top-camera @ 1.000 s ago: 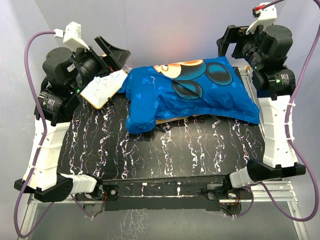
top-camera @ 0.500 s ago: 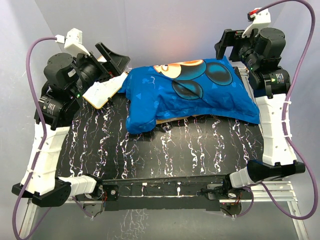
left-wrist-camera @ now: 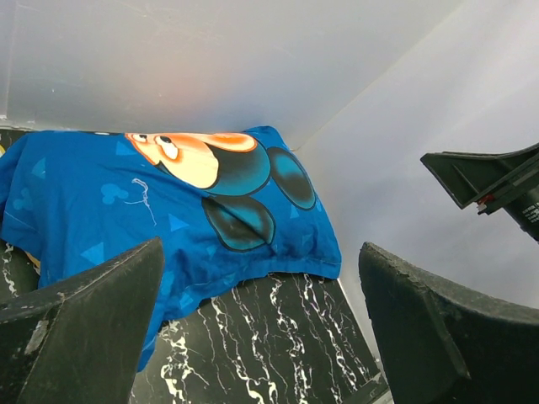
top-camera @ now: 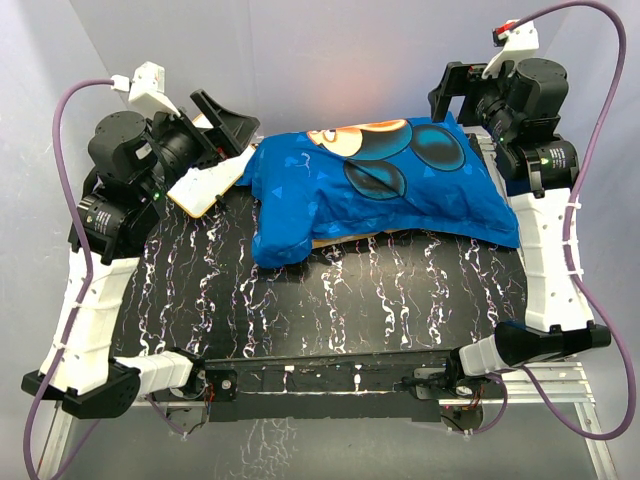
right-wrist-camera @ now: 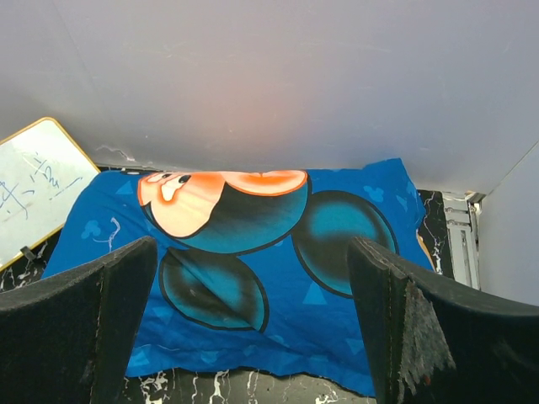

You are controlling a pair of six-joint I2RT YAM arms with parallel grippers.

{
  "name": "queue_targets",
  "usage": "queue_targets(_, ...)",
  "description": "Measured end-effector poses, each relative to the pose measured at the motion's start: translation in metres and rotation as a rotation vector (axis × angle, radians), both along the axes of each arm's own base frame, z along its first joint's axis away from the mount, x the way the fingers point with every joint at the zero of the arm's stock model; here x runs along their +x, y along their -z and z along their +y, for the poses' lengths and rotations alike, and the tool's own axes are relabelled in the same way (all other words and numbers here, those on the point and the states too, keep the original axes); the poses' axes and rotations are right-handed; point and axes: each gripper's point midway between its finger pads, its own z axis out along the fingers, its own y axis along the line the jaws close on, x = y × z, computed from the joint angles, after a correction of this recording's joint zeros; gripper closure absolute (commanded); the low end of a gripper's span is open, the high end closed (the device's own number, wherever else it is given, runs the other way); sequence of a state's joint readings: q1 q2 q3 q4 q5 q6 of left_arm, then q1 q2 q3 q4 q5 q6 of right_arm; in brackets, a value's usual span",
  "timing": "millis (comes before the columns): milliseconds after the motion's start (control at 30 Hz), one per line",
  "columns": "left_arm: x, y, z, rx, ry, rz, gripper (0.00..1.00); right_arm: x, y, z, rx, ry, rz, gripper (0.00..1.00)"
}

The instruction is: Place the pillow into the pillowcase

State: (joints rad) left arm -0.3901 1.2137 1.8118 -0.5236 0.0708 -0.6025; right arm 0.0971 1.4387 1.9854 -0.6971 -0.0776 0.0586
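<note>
Both pincers are found fully spread and empty: the left gripper (left-wrist-camera: 261, 252) and the right gripper (right-wrist-camera: 253, 244) each hang raised above the far corners of the table (top-camera: 380, 300), touching nothing. The pillowcase (top-camera: 380, 185) lies blue face up on the far half of the table, flat along its whole length. No white of the pillow shows anywhere, but nothing shows it to be inside already, or the task to be done. The long axis of the pillowcase runs side to side across the table, its left end sagging somewhat toward the near edge and its right end reaching the far right corner. From the left gripper the cloth lies ahead and to the right, with the whiteboard (top-camera: 205, 180) just beneath and beside that pincer. From the right gripper it lies ahead and below, filling the space between the fingers in the wrist view. Each arm is close to its own end; the right appears slightly nearer its corner, though the height above the cloth cannot be told. Which end carries the mouth cannot be made out. A thin orange strip shows under the near edge. Any closing tuck would fall to whichever arm faces the mouth.
</note>
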Motion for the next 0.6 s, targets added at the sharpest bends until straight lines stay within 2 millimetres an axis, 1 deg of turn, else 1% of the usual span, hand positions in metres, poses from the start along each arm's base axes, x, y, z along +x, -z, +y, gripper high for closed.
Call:
queue_targets(200, -0.003, 0.005, 0.001, -0.002, -0.001, 0.008, 0.03, -0.004, -0.002, 0.000, 0.001, 0.000, -0.006, 0.02)
queue_targets(433, -0.008, 0.008, 0.003, -0.011, -0.002, 0.013, 0.03, -0.012, -0.008, -0.001, 0.003, 0.000, -0.024, 0.02)
queue_targets(600, -0.010, 0.008, 0.004, -0.016, -0.004, 0.013, 0.03, -0.014, -0.010, -0.001, 0.003, 0.000, -0.029, 0.02)
